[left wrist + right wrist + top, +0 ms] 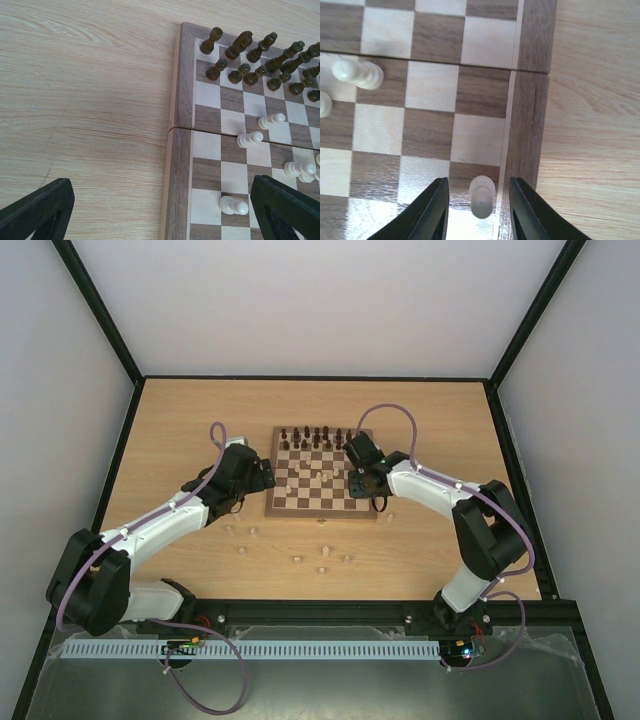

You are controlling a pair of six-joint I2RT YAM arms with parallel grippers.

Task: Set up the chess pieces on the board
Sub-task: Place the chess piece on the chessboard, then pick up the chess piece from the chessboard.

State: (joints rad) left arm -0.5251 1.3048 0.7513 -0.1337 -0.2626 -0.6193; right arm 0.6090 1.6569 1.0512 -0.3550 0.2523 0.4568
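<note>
— Cream chess pieces (297,559) lie loose on the wooden table (180,430), just off the near edge of the board (320,513). Are any on the board itself?

— A few, around its middle squares; the left wrist view shows them on both sides of the board's centre seam. The dark pieces (315,437) fill the two far rows.

— Where is the right gripper (479,186)?

— Over the board's rightmost column, on the near side of the seam and right against the brown frame. Its fingers (432,210) stand on either side of a single cream piece (482,197). A gap shows on each side, so the jaws are parted around it and not touching it.

— And the left gripper (160,210)?

— At the board's left edge, spread wide and empty. The outer finger (37,210) hangs over bare table outside the frame, and the other is over the squares. A cream pawn (232,205) sits in the second column in from that edge, just beside the inner finger but apart from it.

— How do the arms lie relative to the board?

— Each reaches in from its own side, with the board between the two grippers.
</note>
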